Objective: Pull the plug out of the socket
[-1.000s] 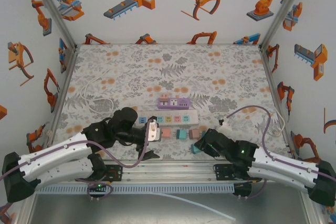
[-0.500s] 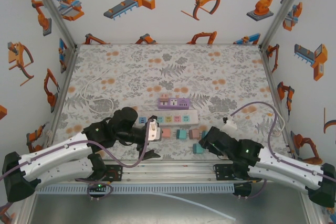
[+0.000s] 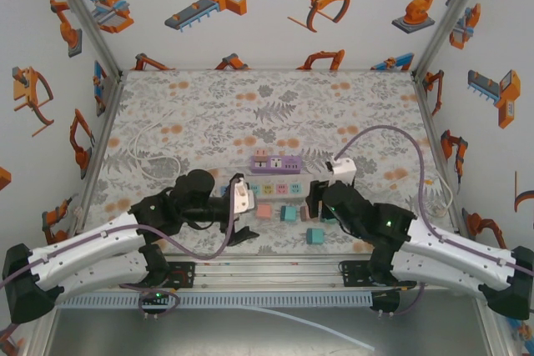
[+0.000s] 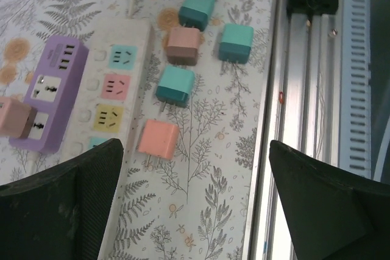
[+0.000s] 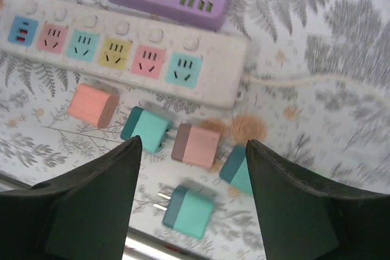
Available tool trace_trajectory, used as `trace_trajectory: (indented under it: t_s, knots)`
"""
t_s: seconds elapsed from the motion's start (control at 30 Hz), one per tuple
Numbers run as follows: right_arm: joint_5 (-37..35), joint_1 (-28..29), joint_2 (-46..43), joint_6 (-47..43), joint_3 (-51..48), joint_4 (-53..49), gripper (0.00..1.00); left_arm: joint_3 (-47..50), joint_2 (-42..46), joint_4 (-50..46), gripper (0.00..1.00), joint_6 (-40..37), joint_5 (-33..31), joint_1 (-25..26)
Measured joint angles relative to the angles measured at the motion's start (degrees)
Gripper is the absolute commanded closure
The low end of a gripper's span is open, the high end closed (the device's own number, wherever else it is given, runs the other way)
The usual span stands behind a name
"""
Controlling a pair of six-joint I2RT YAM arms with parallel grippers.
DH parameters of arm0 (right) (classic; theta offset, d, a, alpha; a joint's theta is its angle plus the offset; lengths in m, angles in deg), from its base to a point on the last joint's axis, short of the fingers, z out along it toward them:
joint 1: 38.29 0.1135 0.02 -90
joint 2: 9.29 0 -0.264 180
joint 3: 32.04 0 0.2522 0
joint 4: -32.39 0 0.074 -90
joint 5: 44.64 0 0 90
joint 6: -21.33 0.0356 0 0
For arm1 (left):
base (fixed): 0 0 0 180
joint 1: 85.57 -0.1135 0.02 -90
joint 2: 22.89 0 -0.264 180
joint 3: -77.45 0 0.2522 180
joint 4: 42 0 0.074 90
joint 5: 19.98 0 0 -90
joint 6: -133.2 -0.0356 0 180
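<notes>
On the purple socket (image 4: 46, 98), pink plug (image 4: 13, 118) sits plugged in, just outside left gripper (image 4: 194, 150), spread wide, empty. Right gripper (image 5: 193, 144) parted, empty, over loose plugs (image 5: 189, 211).

Right tool (image 5: 192, 143) spread wider, advanced to power strip (image 3: 267, 188); teal plug (image 3: 314, 235) now clear behind it.

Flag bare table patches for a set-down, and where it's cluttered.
Free: the far half of the table, between the back wall and the purple strip. Also the left side, apart from a looped cord there. Crowded: the near band between the white strip and the rail, littered with loose plugs.
</notes>
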Motion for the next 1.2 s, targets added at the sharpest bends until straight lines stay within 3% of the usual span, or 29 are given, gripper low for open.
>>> trace_trajectory:
  t_s: [0.23, 0.53, 0.9, 1.2]
  knots:
    - [20.81, -13.99, 9.01, -23.76, 4.39, 9.07, 0.39, -0.02, -0.02, 2.19, 0.01, 11.43, -7.13, -4.96]
    - [43.21, -19.34, 26.25, -47.82, 16.00, 12.61, 0.39, -5.79, -3.98, -1.95, 0.00, 23.87, -16.61, -9.66]
    - [52.98, -20.72, 43.45, -61.75, 23.65, 16.92, 0.39, -10.29, -16.76, -1.70, 0.19, 38.93, -15.06, -23.65]
    - [57.11, -23.23, 51.60, -63.69, 26.62, 20.06, 0.40, -15.50, -33.31, 1.05, 0.34, 44.89, -12.22, -27.82]
